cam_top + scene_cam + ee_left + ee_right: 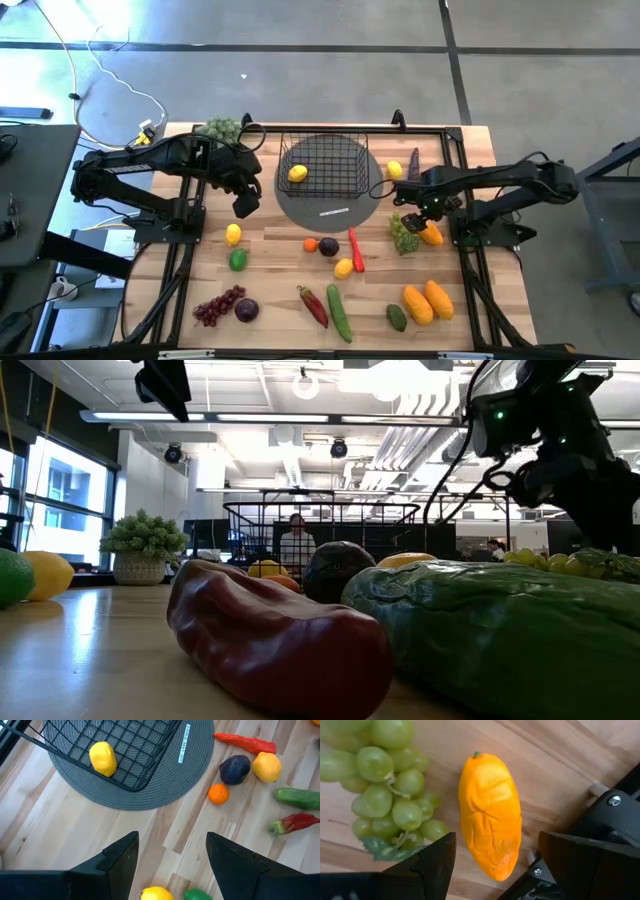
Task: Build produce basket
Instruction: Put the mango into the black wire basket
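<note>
The small rectangular black wire-mesh basket [323, 165] sat at the table's far middle on a grey round woven mat [330, 205], one yellow toy lemon [297, 173] already inside. My right gripper [428, 214] hovered, fingers apart, over the orange toy mango [490, 815] beside the green grapes [390, 785], its long axis running through the gap between my fingers, so I judged the wrist needed no turning. My left gripper [246, 203] waited open, left of the mat.

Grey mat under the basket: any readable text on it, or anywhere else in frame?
One label only: a small white tag on the grey round mat beside the basket. Its print is only partly readable; one word looks like "MAT". No other words, brands or numbers are visible.
</note>
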Controlling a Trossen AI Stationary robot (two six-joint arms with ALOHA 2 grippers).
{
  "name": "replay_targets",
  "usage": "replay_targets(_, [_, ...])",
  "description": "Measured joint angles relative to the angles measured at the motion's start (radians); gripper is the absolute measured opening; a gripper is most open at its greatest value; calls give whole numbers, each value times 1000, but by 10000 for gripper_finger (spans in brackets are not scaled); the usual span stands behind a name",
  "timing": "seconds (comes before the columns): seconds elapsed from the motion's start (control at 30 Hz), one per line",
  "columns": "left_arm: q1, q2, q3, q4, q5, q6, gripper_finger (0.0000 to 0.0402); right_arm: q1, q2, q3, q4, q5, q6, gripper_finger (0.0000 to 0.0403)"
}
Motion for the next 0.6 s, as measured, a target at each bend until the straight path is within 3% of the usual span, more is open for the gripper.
replay_targets(0.6, [0,0,0,-2,0,30,223,0,225,0,12,-1,73,263])
